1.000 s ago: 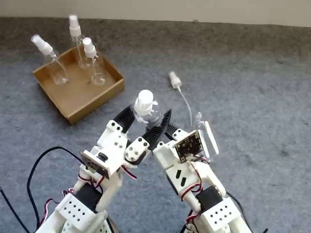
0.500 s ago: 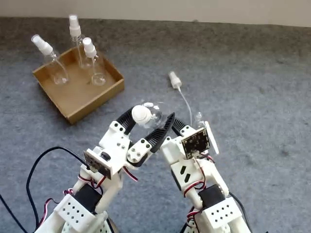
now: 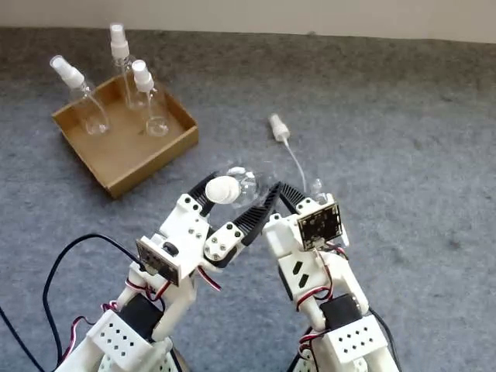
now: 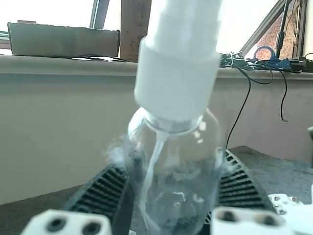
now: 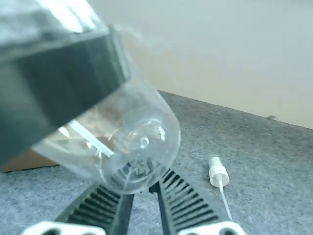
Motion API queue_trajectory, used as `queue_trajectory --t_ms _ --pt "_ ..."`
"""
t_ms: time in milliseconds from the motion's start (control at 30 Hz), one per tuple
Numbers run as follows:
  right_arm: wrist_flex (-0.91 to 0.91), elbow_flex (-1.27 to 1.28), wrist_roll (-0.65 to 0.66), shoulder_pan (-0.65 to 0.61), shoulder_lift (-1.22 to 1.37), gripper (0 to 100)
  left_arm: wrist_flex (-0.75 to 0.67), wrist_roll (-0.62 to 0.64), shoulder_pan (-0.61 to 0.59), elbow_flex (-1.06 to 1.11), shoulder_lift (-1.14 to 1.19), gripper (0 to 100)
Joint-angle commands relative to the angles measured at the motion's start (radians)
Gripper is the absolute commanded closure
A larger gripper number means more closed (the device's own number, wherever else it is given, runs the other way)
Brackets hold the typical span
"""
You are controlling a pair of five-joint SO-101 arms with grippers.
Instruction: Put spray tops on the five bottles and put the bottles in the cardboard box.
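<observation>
My left gripper (image 3: 232, 195) is shut on a clear bottle (image 3: 245, 183) with a white spray top (image 3: 222, 188) on it, held tilted above the carpet; in the left wrist view the bottle (image 4: 176, 186) sits between both black fingers (image 4: 105, 191). My right gripper (image 3: 285, 192) is just beside it, shut and holding nothing; its own view (image 5: 143, 192) shows the bottle's base (image 5: 132, 142) right above it. A loose spray top (image 3: 279, 128) with its tube lies on the carpet. An uncapped clear bottle (image 3: 318, 188) lies partly hidden by the right arm.
The cardboard box (image 3: 155, 167) stands at the back left with three capped bottles (image 3: 151, 105) upright in it. Grey carpet (image 3: 403, 155) stretches open to the right. Cables trail at the front left (image 3: 54, 279).
The bottle in my left gripper has tipped over from upright, its spray top now lower and nearer the arm. The right arm has drawn a little to the right.
</observation>
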Motion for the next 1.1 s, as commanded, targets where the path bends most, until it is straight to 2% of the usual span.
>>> queue_trajectory --t_ms 0,167,467,900,1067 --pt "-0.004 0.122 0.002 0.031 -0.016 99.4 0.035 -0.011 0.016 0.028 0.001 94" --pt "0.025 0.122 0.002 0.03 -0.016 99.4 0.035 -0.011 0.004 0.028 0.001 94" --pt "0.025 0.122 0.002 0.031 -0.013 99.4 0.034 -0.006 -0.174 0.007 0.001 94" --pt "0.076 0.122 0.002 0.033 -0.016 99.4 0.04 -0.005 -0.608 -0.087 0.007 94" --pt "0.088 0.122 0.002 0.036 -0.016 99.4 0.041 -0.009 -0.727 -0.157 0.012 94"
